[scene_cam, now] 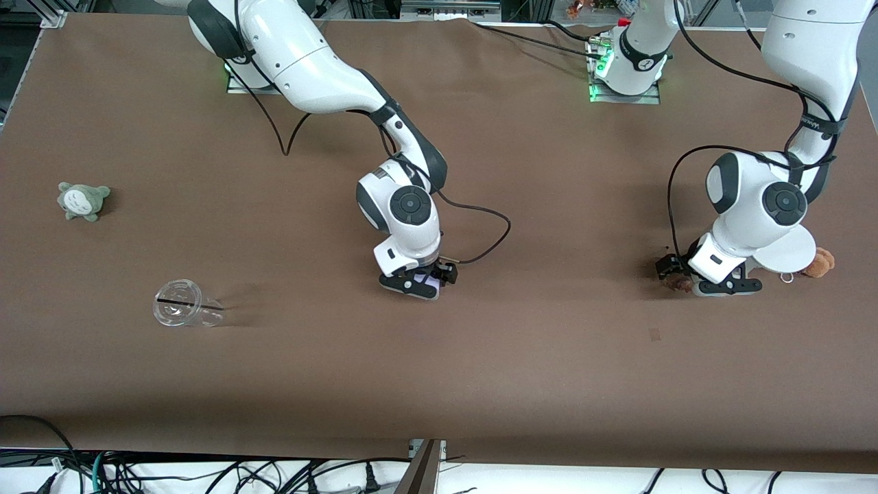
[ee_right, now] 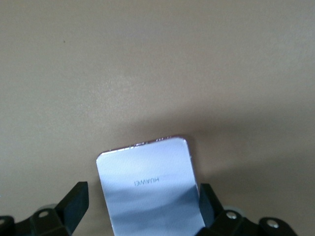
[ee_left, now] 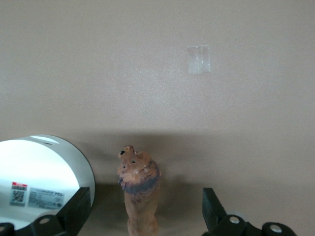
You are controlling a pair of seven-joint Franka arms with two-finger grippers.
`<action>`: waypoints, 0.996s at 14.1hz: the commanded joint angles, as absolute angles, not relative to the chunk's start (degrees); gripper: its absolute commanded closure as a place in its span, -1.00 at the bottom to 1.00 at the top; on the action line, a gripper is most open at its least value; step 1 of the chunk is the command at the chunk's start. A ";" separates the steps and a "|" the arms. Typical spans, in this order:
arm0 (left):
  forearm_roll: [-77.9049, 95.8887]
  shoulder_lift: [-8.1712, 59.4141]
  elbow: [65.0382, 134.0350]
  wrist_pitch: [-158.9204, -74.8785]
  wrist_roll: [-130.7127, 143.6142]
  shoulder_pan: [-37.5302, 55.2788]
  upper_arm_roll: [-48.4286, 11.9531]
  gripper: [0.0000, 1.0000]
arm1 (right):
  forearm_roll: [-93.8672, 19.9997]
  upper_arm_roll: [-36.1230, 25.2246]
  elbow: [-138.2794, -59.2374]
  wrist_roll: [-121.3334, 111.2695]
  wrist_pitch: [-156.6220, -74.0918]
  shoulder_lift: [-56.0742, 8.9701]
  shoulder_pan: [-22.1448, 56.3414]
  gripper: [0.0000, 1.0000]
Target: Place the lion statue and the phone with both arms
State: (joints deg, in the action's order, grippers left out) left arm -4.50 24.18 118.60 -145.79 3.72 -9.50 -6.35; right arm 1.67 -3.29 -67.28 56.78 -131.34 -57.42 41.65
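In the front view you see the right gripper (scene_cam: 420,282) low over the middle of the brown table (scene_cam: 480,384), with a pale sliver of the phone (scene_cam: 432,280) showing between its black fingers. The left gripper (scene_cam: 701,276) is down at the left arm's end of the table, and the lion statue (scene_cam: 679,281) is only a small reddish-brown patch beside it. Just by that gripper sit a white round stand (scene_cam: 787,251) and a tan-orange plush (scene_cam: 820,263). Toward the right arm's end lie a clear cup (scene_cam: 184,304) on its side and a grey-green plush toy (scene_cam: 82,200).

The left wrist view gives you what the front view hides: the lion statue (ee_left: 140,194) lies between the fingers (ee_left: 214,209), which stand apart with a gap on each side. The stand (ee_left: 54,167) is just beside one finger. A pale tape mark (ee_left: 199,59) sits on the table, well apart.

In the right wrist view, the phone (ee_right: 150,189) lies flat with its lettering readable. The fingers (ee_right: 74,201) are spread; one is right at the phone's edge, the other stands clear of it.
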 commanded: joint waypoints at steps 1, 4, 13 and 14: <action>-5.54 21.98 116.64 -140.02 7.19 -9.05 -7.99 -1.00 | 2.81 -3.87 -65.48 54.85 -131.22 -58.36 41.84 -0.99; -5.54 21.10 112.25 -132.31 11.33 -9.05 -10.72 -1.00 | 2.90 -3.87 -65.39 52.91 -131.57 -58.36 41.66 -0.99; -4.75 20.57 82.90 -99.24 8.70 -9.75 -11.43 -1.00 | 2.90 -3.78 -66.01 53.61 -134.65 -60.03 42.01 -1.00; -4.66 20.48 80.97 -97.92 8.70 -9.76 -11.43 -1.00 | 2.81 -3.78 -66.01 53.79 -134.65 -60.03 42.01 -0.99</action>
